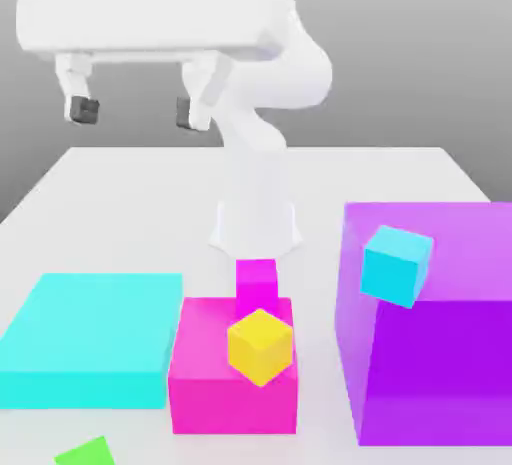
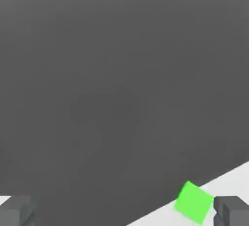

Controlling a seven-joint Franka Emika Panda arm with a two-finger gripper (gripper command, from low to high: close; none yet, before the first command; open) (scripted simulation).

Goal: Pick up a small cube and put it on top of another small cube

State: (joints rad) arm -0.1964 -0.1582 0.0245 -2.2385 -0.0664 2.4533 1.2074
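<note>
The small bright green cube (image 1: 85, 451) lies on the white table (image 1: 120, 193) at the front edge of the exterior view, on its left side, partly cut off. In the hand view the green cube (image 2: 193, 202) sits near the table's edge, close to one dark fingertip (image 2: 232, 210). My gripper (image 1: 137, 110) hangs high above the table at the exterior view's upper left, open, with nothing between its fingers. A yellow cube (image 1: 260, 346) rests on a magenta block (image 1: 215, 383). A cyan small cube (image 1: 396, 265) sits on a large purple block (image 1: 440, 373).
A flat cyan slab (image 1: 90, 338) lies at the exterior view's left, just behind the green cube. A small magenta block (image 1: 257, 281) stands behind the yellow cube. The arm's white base (image 1: 255, 203) rises at the table's middle.
</note>
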